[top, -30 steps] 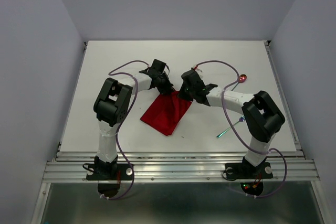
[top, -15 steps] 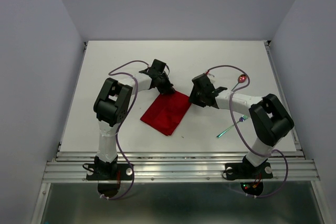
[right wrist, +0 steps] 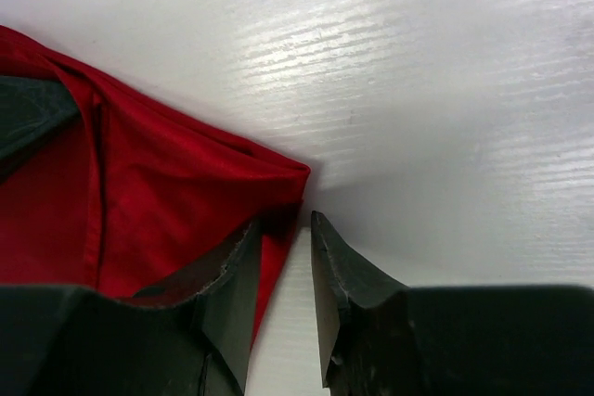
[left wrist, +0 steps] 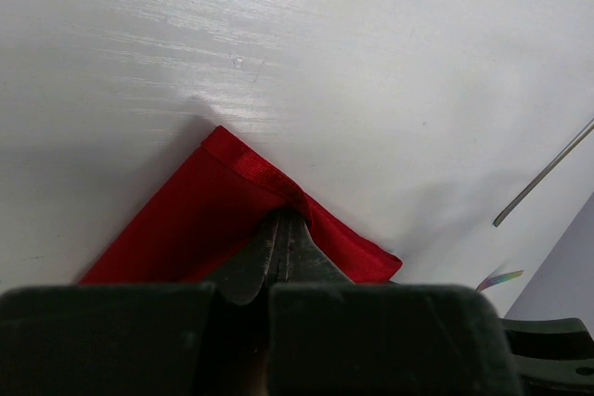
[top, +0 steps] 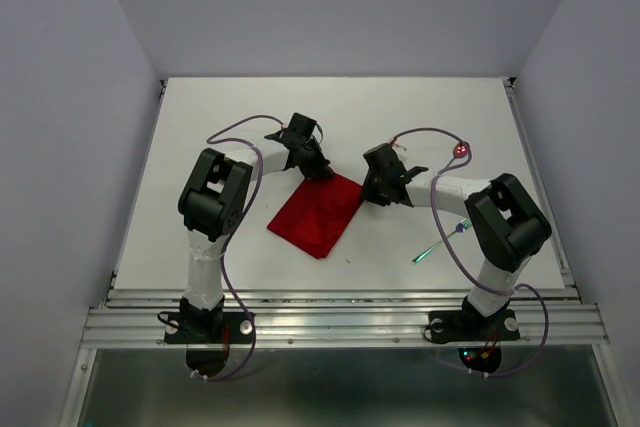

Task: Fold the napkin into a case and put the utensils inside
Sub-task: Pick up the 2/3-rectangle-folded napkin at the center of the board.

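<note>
The red napkin (top: 318,215) lies flat on the white table as a folded rectangle. My left gripper (top: 322,173) is at its far corner. In the left wrist view this gripper (left wrist: 286,220) is shut, with the napkin's hem (left wrist: 251,166) bunched around its tips. My right gripper (top: 367,193) is low at the napkin's right corner and open. In the right wrist view one of its fingers (right wrist: 232,271) lies over the red cloth (right wrist: 158,192) and the other rests on bare table. The spoon (top: 462,150) lies far right. The fork (top: 440,241) lies near right.
The white table (top: 230,107) has raised rails along its left, right and near edges. Grey walls close in the sides and back. Purple cables loop off both arms. A thin utensil handle (left wrist: 543,173) shows at the right of the left wrist view.
My right gripper has opened and let go of the napkin flap, which now lies flat. It drew off to the right, then edged back to the napkin's right corner. The left gripper has stayed put.
</note>
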{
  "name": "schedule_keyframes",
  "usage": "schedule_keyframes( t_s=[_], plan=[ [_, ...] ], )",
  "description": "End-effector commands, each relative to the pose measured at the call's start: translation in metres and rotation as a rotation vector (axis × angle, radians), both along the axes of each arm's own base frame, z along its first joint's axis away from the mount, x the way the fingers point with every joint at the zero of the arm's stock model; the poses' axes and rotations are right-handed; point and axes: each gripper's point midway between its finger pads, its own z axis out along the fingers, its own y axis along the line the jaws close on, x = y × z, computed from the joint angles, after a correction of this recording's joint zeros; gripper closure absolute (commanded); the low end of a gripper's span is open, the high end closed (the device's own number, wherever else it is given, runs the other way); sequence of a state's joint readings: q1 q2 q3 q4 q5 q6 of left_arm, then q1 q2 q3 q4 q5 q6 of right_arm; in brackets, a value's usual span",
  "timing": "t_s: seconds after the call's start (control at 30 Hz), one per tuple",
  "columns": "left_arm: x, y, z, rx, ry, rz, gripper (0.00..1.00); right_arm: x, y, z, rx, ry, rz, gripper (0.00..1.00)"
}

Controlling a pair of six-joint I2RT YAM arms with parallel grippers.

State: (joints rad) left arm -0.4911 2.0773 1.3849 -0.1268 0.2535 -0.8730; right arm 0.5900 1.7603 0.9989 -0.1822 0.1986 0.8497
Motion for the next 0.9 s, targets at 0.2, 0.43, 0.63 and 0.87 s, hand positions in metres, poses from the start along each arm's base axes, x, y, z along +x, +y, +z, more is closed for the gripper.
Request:
schedule_keyframes(
  t_s=[0.2, 0.43, 0.63, 0.87],
  plan=[
    [-0.019, 0.021, -0.022, 0.115, 0.070, 0.008, 1.00, 0.012, 0.006, -0.008, 0.041, -0.002, -0.052, 0.76],
    [-0.019, 0.023, -0.022, 0.117, 0.071, 0.010, 1.00, 0.014, 0.006, -0.001, 0.053, -0.027, -0.063, 0.99],
    [-0.018, 0.022, -0.022, 0.114, 0.069, 0.013, 1.00, 0.022, 0.012, 0.025, 0.084, -0.093, -0.037, 0.99],
    [-0.016, 0.021, -0.021, 0.112, 0.067, 0.014, 1.00, 0.031, 0.026, 0.048, 0.137, -0.136, 0.005, 0.99]
  ],
)
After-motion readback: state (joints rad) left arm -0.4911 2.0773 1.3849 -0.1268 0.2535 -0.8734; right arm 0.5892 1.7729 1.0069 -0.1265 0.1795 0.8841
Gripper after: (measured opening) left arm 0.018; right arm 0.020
